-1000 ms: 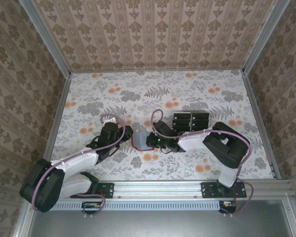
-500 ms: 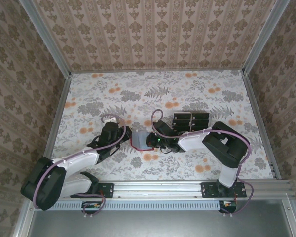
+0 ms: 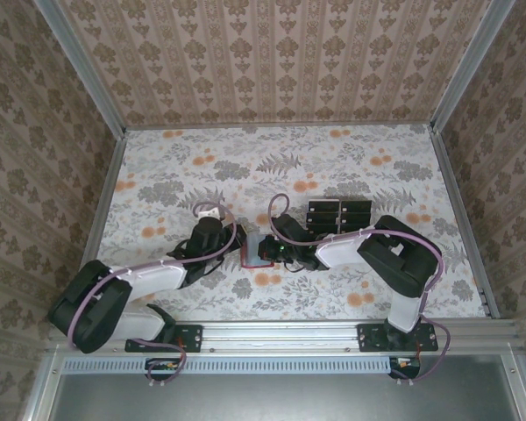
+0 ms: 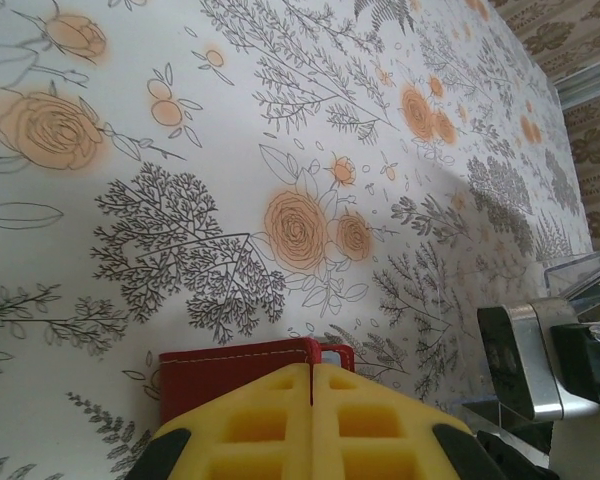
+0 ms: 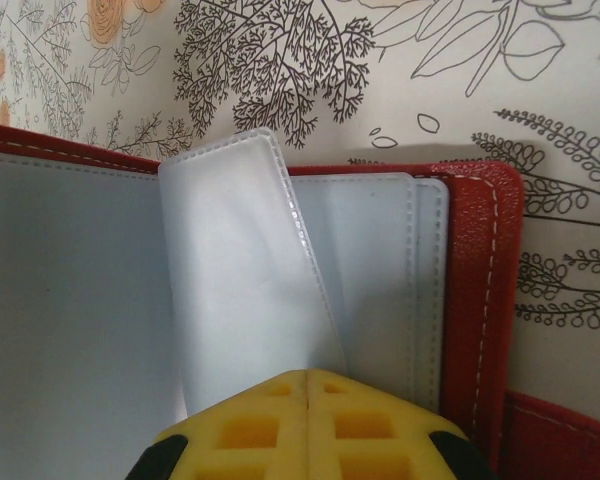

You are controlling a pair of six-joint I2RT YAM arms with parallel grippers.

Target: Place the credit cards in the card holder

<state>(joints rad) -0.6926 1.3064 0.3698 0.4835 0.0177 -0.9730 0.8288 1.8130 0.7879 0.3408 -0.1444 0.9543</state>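
The card holder (image 5: pixel 480 290) is laid open on the desk (image 3: pixel 351 158) between the two arms, evidently so that its clear pockets are exposed for loading. The left tool (image 4: pixel 310 405) is clenched, its yellow pads met over the holder's red cover edge, a placement judged to steady the cover. Whether that edge is actually nipped cannot be told. The right tool (image 5: pixel 305 400) is likewise clenched, just over a clear sleeve (image 5: pixel 235 270) that is raised and tilted from the rest, probably so that a pocket is parted, though a grip on it cannot be confirmed. The credit cards (image 3: pixel 337 215) are seen from above as a dark cluster just beyond the right arm, near the holder but apart from it. Sleeves and stitching are given by the right wrist view, where the overhead view gives a small red and grey patch. The red outer edge is given from the left wrist.
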